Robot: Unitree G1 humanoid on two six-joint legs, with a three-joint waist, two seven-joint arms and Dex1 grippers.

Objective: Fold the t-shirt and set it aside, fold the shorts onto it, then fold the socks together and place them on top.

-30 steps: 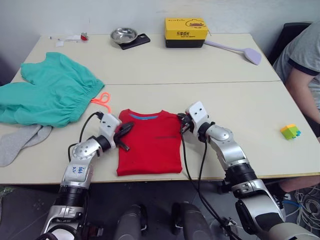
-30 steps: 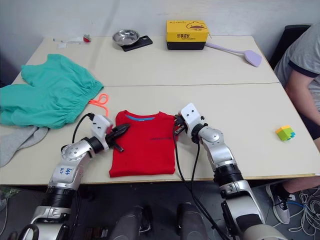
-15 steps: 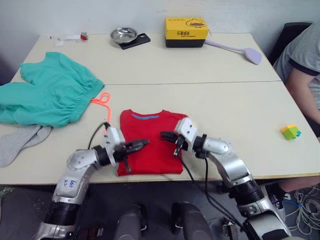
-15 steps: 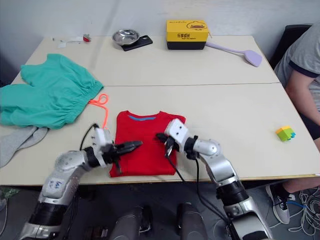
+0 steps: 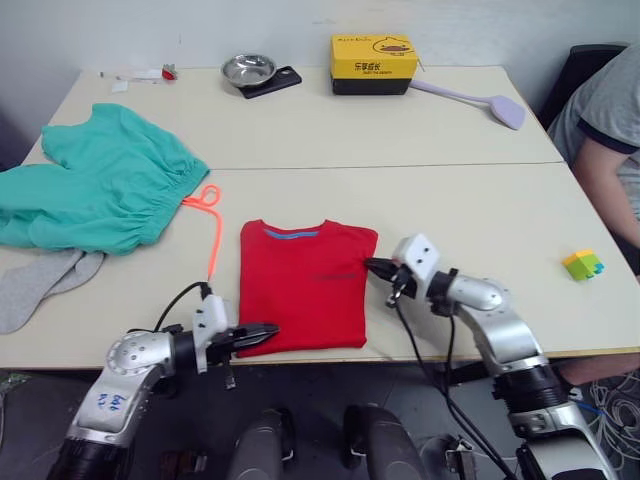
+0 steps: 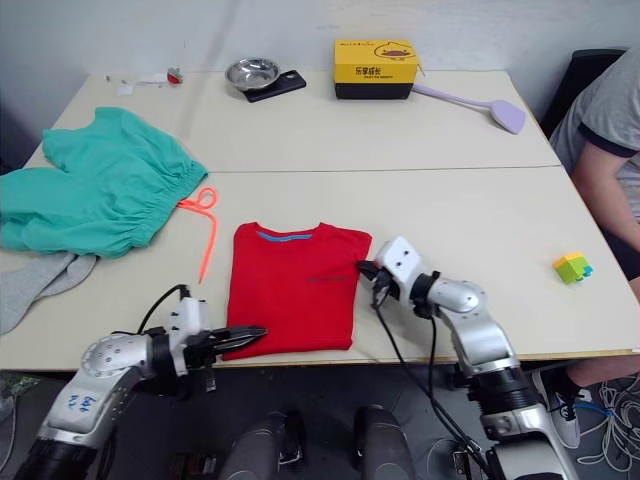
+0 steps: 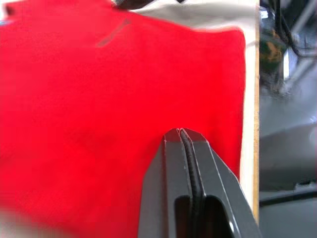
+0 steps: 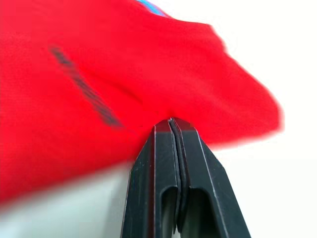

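The table (image 5: 480, 210) carries everything; seen from its middle, the shorts (image 5: 95, 190) lie spread at about 9 o'clock, with an orange curly straw beside them pointing toward the near edge; they are soft and loose, so I judge they will sag when lifted and are best taken at the gathered waistband. The t-shirt (image 5: 305, 285) lies at about 6 o'clock, already a rough square with the sleeves tucked in and the blue collar at its far end; it looks light and limp, and a hold at two corners of one edge should keep the fold flat. The socks (image 5: 40, 285) lie at about 8 o'clock, partly under the shorts, thin and easy to pinch. The right gripper (image 6: 368, 271) has its fingers pressed together, the tips touching the right side edge of the t-shirt; the left gripper (image 6: 250, 333) is also pressed together, empty, its tip at the near left corner of the t-shirt.
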